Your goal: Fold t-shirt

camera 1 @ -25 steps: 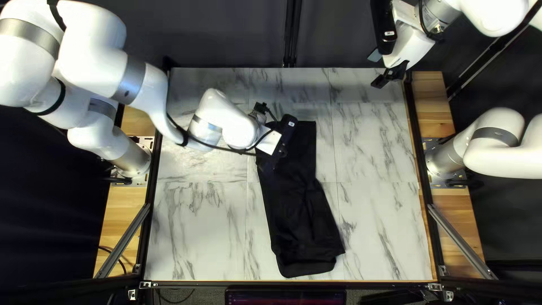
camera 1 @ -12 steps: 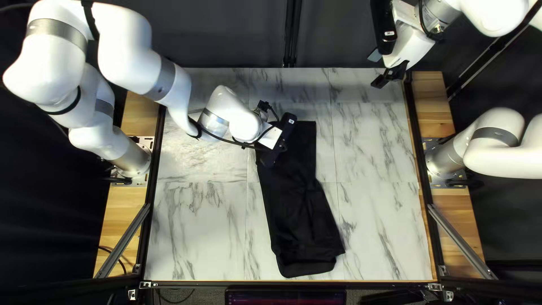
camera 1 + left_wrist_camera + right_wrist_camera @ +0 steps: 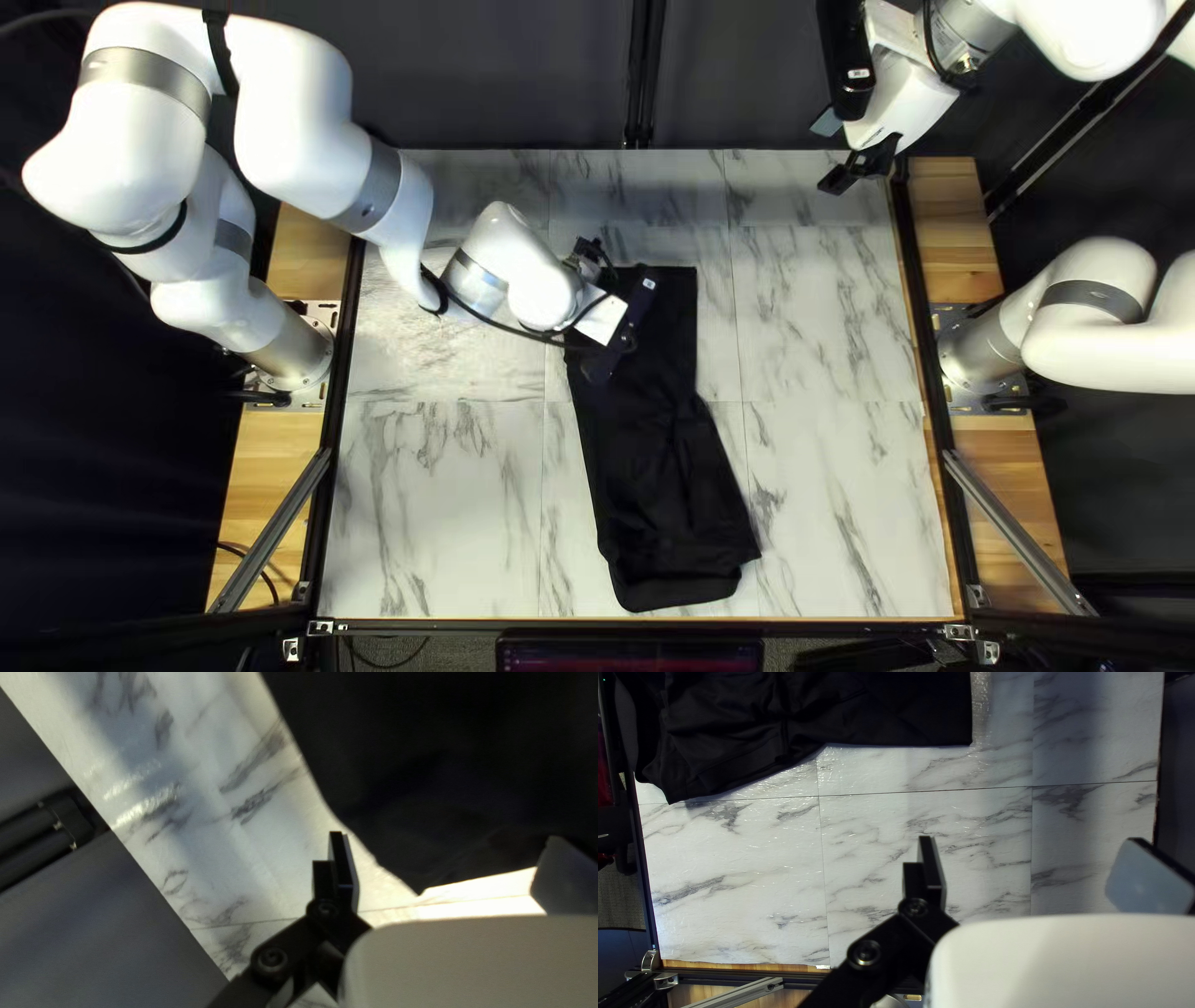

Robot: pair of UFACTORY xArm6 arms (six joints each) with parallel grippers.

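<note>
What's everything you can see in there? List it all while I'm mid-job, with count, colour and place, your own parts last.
t-shirt: one, black, lying lengthwise mid-table, toward the near edge
tabletop: one, white with grey veining, under the t-shirt
wooden strips: two, light brown, beside the left and right table edges
diagonal braces: two, grey, near corners
curtain: dark, behind the far edge
screen: one, dark, beyond the near edge
arms: two, white with grey bands, based left and right
left gripper: one, black, open, by the t-shirt's far end
right gripper: one, black, open, near the far right corner
</note>
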